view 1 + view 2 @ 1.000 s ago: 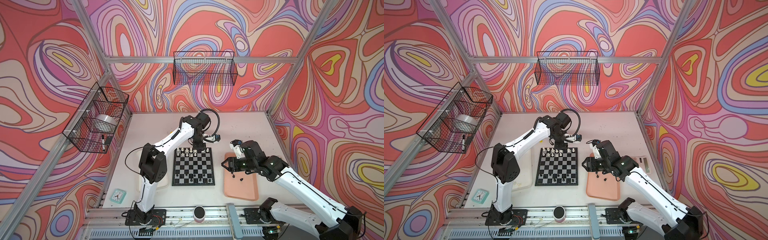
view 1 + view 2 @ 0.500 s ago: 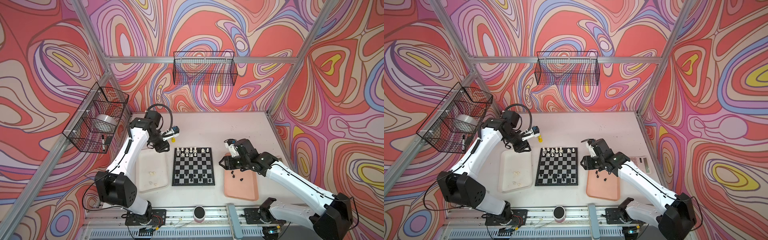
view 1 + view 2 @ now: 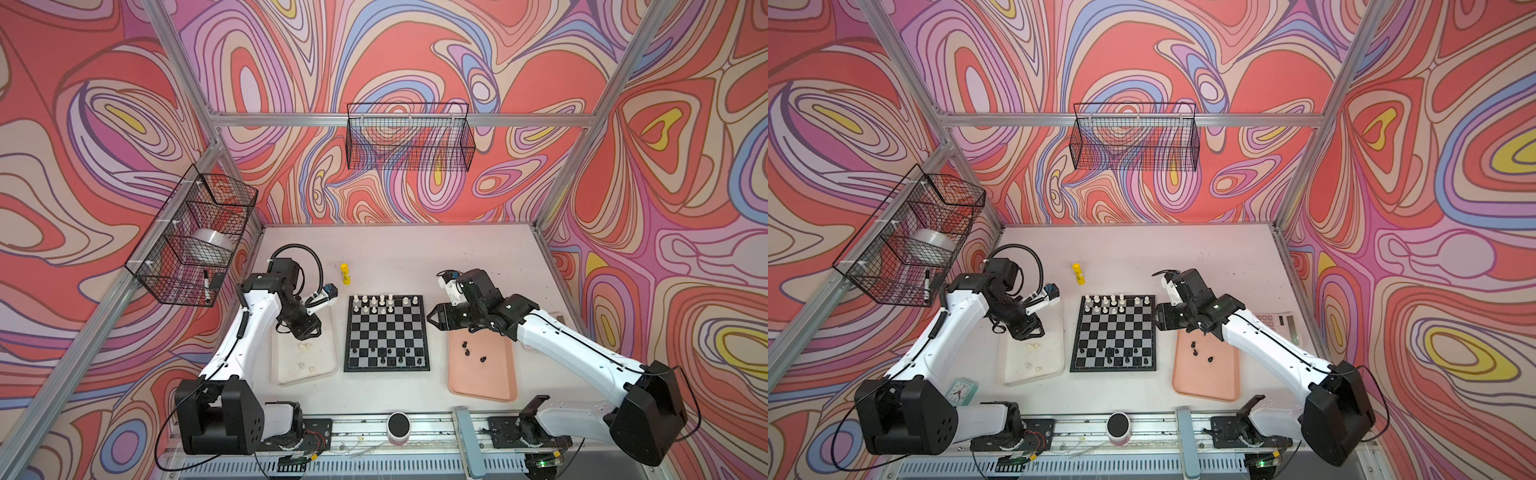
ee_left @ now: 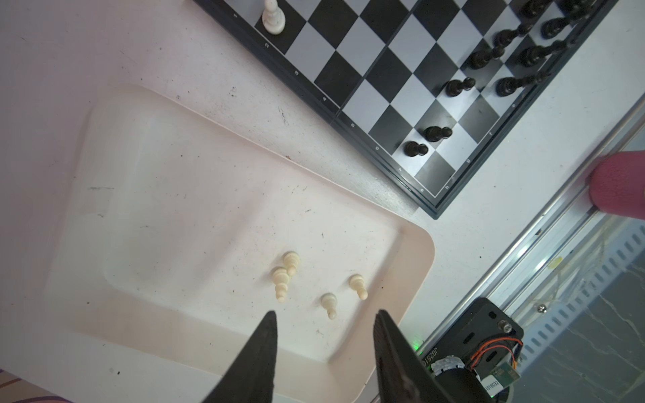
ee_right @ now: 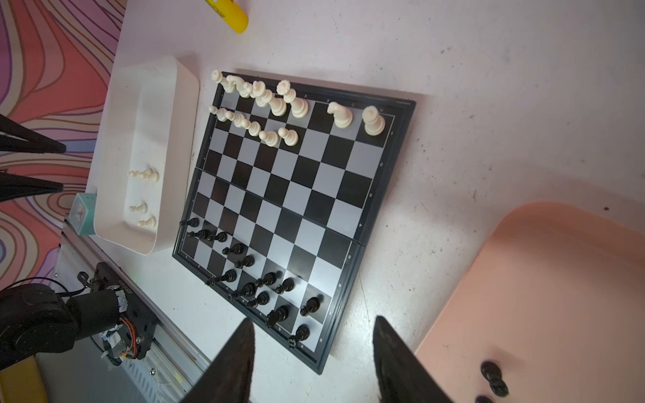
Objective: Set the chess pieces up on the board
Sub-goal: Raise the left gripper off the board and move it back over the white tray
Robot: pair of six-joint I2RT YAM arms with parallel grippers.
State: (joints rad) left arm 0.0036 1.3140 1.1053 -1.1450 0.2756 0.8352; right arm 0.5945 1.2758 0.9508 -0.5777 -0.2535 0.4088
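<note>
Just beyond left fingers [image 4: 265,349], cream pawns [image 4: 328,303].

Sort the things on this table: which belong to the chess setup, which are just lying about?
Job: black-and-silver checked chessboard; cream-white plastic chessmen in the clear whitish tray; black plastic chessmen on the pink tray.
Lying about: yellow glue stick; small mint-green clock.

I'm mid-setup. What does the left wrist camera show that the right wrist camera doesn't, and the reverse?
Left wrist only: a dark pink cylinder. Right wrist only: the pink tray holding loose black pieces, the yellow glue stick, a teal clock, and the white back-row pieces. Both: the board, its black pieces, and four cream pieces lying in the whitish tray.
</note>
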